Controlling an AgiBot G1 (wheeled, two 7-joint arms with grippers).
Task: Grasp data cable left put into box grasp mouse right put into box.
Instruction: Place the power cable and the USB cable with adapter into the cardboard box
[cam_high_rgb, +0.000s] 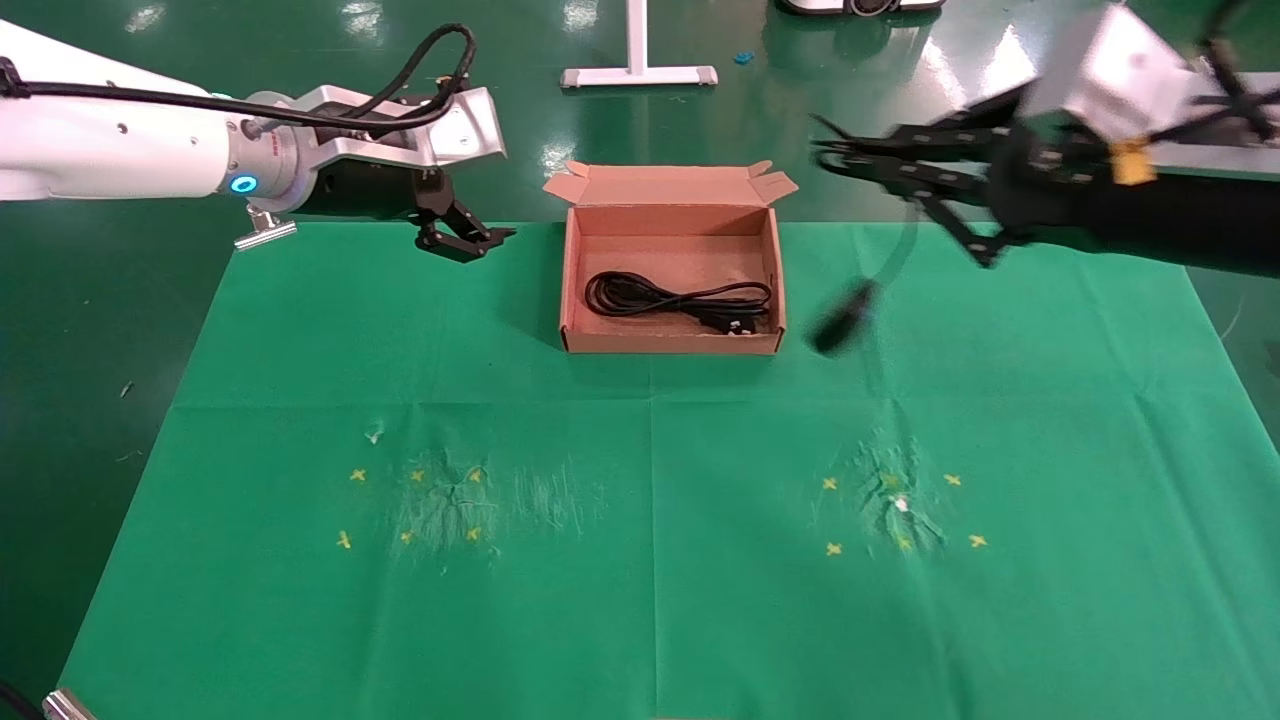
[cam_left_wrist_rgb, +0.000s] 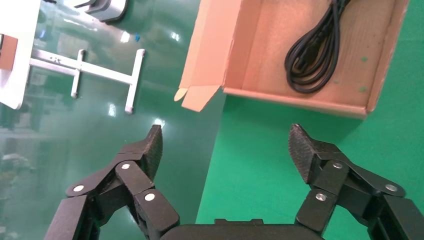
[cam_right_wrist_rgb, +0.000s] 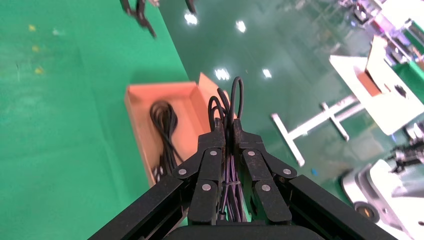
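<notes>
Your thick looped black data cable (cam_high_rgb: 680, 300) already lies in the shallow brown cardboard box (cam_high_rgb: 571, 290). Your right gripper (cam_high_rgb: 835, 158) pinches the cord, the small black mouse (cam_high_rgb: 842, 318) dangling beside the box; left gripper (cam_left_wrist_rgb: 226, 150) hangs wide, empty.

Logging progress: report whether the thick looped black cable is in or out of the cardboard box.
In. The thick looped black cable lies on the floor of the shallow brown cardboard box, inside its walls.

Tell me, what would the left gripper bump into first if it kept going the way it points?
Probably the box: the open left gripper aims toward its near wall, though it might pass above it.
</notes>
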